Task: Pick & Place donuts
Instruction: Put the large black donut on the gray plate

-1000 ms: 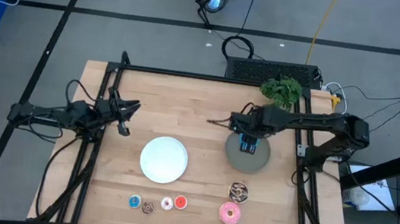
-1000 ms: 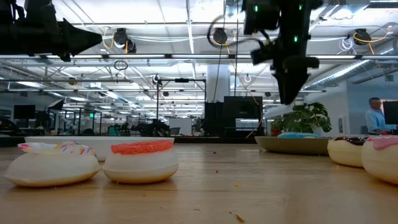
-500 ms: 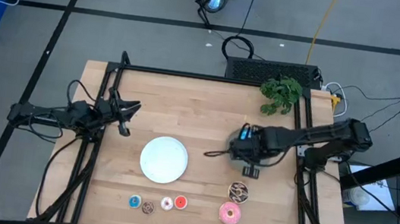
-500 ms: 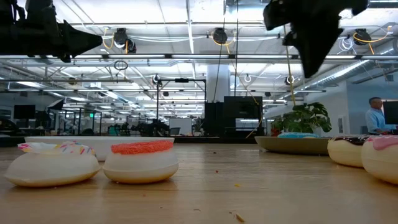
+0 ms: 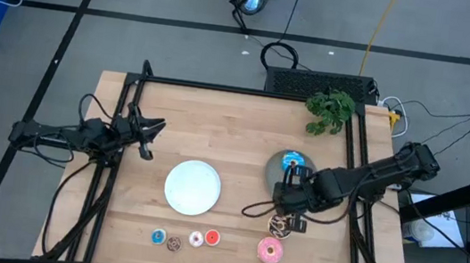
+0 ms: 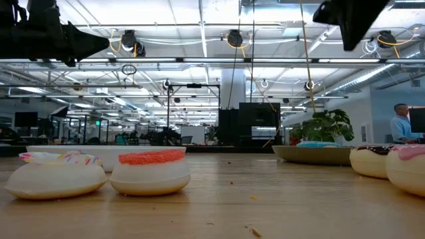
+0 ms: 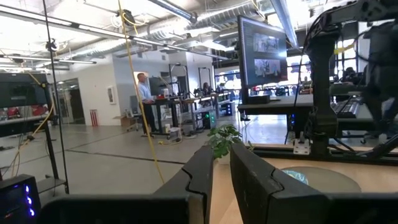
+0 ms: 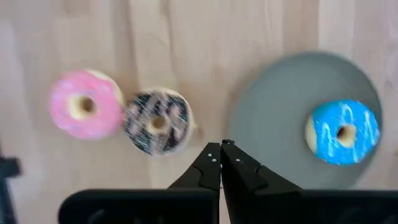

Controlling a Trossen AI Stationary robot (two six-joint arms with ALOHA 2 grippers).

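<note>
A blue sprinkled donut lies flat on the gray plate. My right gripper hovers shut and empty over the bare wood between that plate and the brown-white donut. The pink donut lies just beyond the brown-white one, toward the near edge. Several tiny donuts, blue, brown, cream and red, lie in a row near the front edge. My left gripper waits at the table's left, its fingers a narrow gap apart, holding nothing.
A white plate sits at the table's middle. A green plant stands at the far right corner. A black frame rail runs along the far edge. In the room behind, a person stands at the right.
My right gripper has risen and drawn back from above the gray plate toward the table's near edge, ending over the wood beside the brown-white donut. The blue sprinkled donut has stayed on the gray plate.
</note>
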